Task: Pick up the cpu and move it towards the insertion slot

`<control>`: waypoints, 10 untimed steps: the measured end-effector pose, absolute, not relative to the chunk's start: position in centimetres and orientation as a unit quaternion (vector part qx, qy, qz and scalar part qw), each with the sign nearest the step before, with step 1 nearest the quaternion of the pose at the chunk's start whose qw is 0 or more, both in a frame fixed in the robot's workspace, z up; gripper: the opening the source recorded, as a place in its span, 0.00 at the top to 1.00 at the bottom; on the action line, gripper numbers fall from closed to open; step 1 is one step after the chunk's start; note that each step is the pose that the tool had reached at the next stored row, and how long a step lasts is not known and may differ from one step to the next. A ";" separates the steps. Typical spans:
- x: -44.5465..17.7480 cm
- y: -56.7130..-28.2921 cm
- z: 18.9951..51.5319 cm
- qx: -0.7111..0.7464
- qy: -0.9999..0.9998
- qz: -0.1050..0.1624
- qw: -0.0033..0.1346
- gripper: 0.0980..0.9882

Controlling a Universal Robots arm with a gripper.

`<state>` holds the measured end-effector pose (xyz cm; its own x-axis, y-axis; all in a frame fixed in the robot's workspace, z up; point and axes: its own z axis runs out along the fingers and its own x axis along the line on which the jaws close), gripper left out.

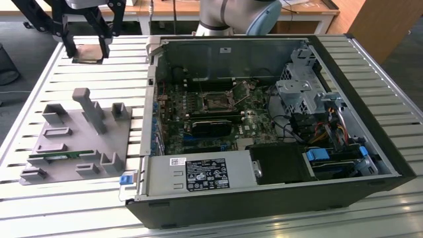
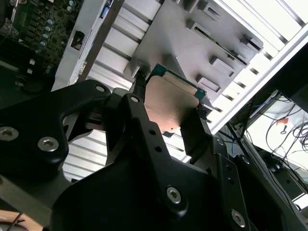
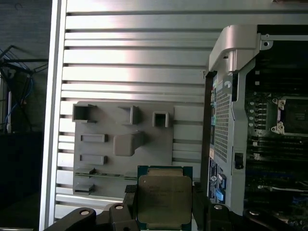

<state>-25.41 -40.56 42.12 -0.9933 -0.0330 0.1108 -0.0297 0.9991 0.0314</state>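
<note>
First wrist view: claw point(image 3: 164, 211) grips cpu point(image 3: 164, 198)

The cpu point(image 3: 163, 199), a flat square chip with a silvery top and green edge, sits clamped between the gripper point(image 3: 163, 211) fingers, raised. The insertion slot point(image 1: 215, 101), a metal-framed dark socket, lies well apart from the gripper.

The gripper point(image 1: 89, 47) hangs over bare slatted tabletop point(image 1: 99, 79), apart from the grey tray point(image 1: 73, 144) with its upright posts. Between it and the insertion slot point(image 1: 215, 101) stands the wall of the computer case point(image 1: 150, 74). Inside the case, cables point(image 1: 297, 126) and a drive cage point(image 1: 300, 89) crowd the exterior view's right.
</note>
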 end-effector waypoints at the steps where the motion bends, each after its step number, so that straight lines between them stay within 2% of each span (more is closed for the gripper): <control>1: -25.3 -40.6 42.1 0.016 -0.998 -0.015 0.056 0.50; 10: -24.5 -40.6 42.1 0.016 -0.998 -0.015 0.056 0.50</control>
